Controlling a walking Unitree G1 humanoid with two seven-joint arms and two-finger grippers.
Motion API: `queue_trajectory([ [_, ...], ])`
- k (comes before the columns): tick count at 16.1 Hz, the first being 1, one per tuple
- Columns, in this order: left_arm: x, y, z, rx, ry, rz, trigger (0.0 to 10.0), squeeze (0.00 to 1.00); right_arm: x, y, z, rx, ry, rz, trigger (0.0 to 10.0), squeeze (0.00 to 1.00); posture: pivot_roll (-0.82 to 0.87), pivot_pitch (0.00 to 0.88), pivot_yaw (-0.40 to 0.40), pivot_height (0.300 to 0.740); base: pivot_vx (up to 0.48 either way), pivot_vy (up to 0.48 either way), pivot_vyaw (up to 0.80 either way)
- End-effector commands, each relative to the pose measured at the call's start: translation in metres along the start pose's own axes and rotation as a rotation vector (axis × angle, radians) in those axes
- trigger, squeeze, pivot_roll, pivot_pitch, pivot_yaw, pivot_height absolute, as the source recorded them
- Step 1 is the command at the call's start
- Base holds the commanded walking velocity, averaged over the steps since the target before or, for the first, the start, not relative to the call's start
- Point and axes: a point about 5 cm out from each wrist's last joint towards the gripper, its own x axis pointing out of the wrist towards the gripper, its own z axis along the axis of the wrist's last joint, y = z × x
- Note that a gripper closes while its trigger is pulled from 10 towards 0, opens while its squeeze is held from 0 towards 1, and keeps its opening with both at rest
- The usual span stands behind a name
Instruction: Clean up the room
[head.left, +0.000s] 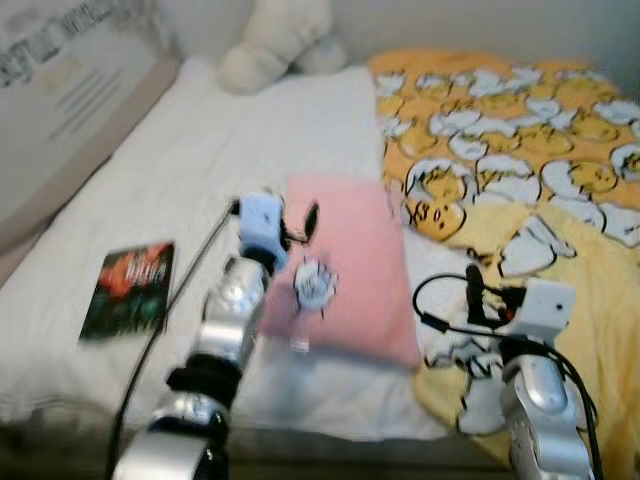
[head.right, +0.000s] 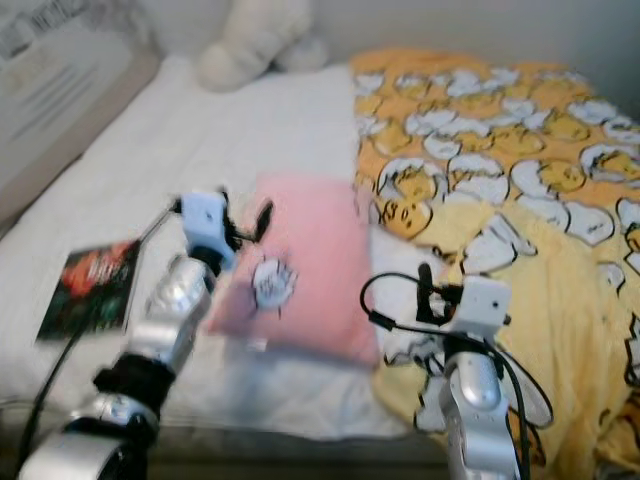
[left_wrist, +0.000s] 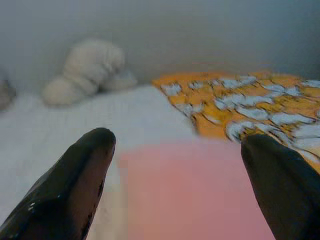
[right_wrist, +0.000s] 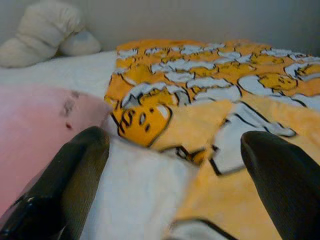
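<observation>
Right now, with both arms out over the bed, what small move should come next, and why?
Probably ease the left gripper forward and down onto the pink pillow. Its fingers are open, the pillow's far edge lies just ahead between them, and nothing is held yet.

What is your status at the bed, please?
Left claw open over the pink pillow. Right claw open over the yellow blanket. Book and plush lie on the white sheet. Nothing blocking.
</observation>
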Motion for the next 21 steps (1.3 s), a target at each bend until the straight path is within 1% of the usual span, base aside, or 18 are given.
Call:
queue_trajectory([
  [1, 0.001, 0.016, -0.006, -0.025, 0.057, 0.050, 10.0, 0.00, 0.005, 0.009, -0.002, 0.040, 0.031, 0.035, 10.0, 0.00, -0.09, 0.000, 0.048, 0.740, 0.000, 0.000, 0.00],
  [2, 0.013, 0.026, -0.004, -0.037, 0.125, 0.041, 10.0, 0.00, 0.023, 0.005, 0.002, 0.165, 0.045, 0.003, 10.0, 0.00, -0.08, 0.000, 0.039, 0.740, 0.000, 0.000, 0.00],
  [3, 0.022, 0.035, -0.002, -0.074, 0.204, 0.043, 10.0, 0.00, 0.045, -0.007, 0.010, 0.273, 0.058, -0.048, 10.0, 0.00, -0.07, 0.000, 0.032, 0.740, 0.000, 0.000, 0.00],
  [6, 0.029, 0.039, 0.002, -0.207, 0.267, 0.013, 10.0, 0.00, 0.068, -0.020, 0.015, 0.352, 0.115, -0.035, 10.0, 0.00, -0.07, 0.000, 0.034, 0.740, 0.000, 0.000, 0.00],
  [7, 0.032, 0.043, 0.005, -0.256, 0.320, 0.000, 10.0, 0.00, 0.080, -0.027, 0.016, 0.412, 0.166, 0.024, 10.0, 0.00, -0.05, 0.000, 0.031, 0.740, 0.000, 0.000, 0.00],
  [8, 0.031, 0.045, 0.004, -0.267, 0.343, -0.001, 10.0, 0.00, 0.081, -0.027, 0.016, 0.430, 0.177, 0.037, 10.0, 0.00, -0.05, 0.000, 0.025, 0.740, 0.000, 0.000, 0.00],
  [9, 0.030, 0.052, 0.003, -0.322, 0.392, -0.007, 10.0, 0.00, 0.087, -0.028, 0.015, 0.469, 0.221, 0.075, 10.0, 0.00, -0.03, 0.046, 0.011, 0.740, 0.000, 0.000, 0.00],
  [10, 0.029, 0.052, 0.002, -0.353, 0.421, -0.024, 10.0, 0.00, 0.089, -0.028, 0.014, 0.498, 0.239, 0.093, 10.0, 0.00, -0.03, 0.054, 0.009, 0.740, 0.000, 0.000, 0.00],
  [11, 0.028, 0.054, 0.001, -0.362, 0.436, -0.024, 10.0, 0.00, 0.090, -0.028, 0.014, 0.512, 0.246, 0.102, 10.0, 0.00, -0.02, 0.098, -0.002, 0.740, 0.000, 0.000, 0.00],
  [12, 0.026, 0.057, 0.000, -0.352, 0.465, -0.015, 10.0, 0.00, 0.093, -0.022, 0.011, 0.556, 0.261, 0.137, 10.0, 0.00, -0.01, 0.162, -0.010, 0.740, 0.000, 0.000, 0.00],
  [13, 0.027, 0.057, 0.001, -0.355, 0.470, -0.025, 10.0, 0.00, 0.094, -0.019, 0.011, 0.566, 0.267, 0.150, 10.0, 0.00, -0.01, 0.170, -0.012, 0.740, 0.000, 0.000, 0.00],
  [14, 0.028, 0.053, 0.004, -0.395, 0.478, -0.065, 10.0, 0.00, 0.096, -0.006, 0.008, 0.595, 0.287, 0.193, 10.0, 0.00, 0.00, 0.216, -0.015, 0.740, 0.000, 0.000, 0.00],
  [15, 0.029, 0.051, 0.005, -0.425, 0.480, -0.097, 10.0, 0.00, 0.096, 0.002, 0.005, 0.644, 0.306, 0.210, 10.0, 0.00, 0.01, 0.233, -0.019, 0.740, 0.000, 0.000, 0.00],
  [16, 0.029, 0.050, 0.005, -0.427, 0.484, -0.113, 10.0, 0.00, 0.095, 0.008, 0.002, 0.662, 0.321, 0.213, 10.0, 0.00, 0.01, 0.240, -0.019, 0.740, 0.000, 0.000, 0.00],
  [17, 0.028, 0.048, 0.004, -0.455, 0.492, -0.132, 10.0, 0.00, 0.091, 0.021, -0.007, 0.709, 0.363, 0.240, 10.0, 0.00, 0.02, 0.258, -0.022, 0.740, 0.000, 0.000, 0.00],
  [18, 0.026, 0.040, -0.003, -0.457, 0.516, -0.153, 10.0, 0.00, 0.084, 0.037, -0.020, 0.740, 0.409, 0.245, 10.0, 0.00, 0.04, 0.267, -0.022, 0.740, 0.000, 0.000, 0.00],
  [19, 0.025, 0.029, -0.008, -0.475, 0.530, -0.186, 10.0, 0.00, 0.084, 0.045, -0.021, 0.770, 0.412, 0.239, 10.0, 0.00, 0.04, 0.268, -0.018, 0.740, 0.000, 0.000, 0.00],
  [21, 0.027, 0.015, -0.007, -0.509, 0.534, -0.241, 10.0, 0.00, 0.085, 0.046, -0.021, 0.793, 0.402, 0.217, 10.0, 0.00, 0.05, 0.264, -0.016, 0.740, 0.000, 0.000, 0.00],
])
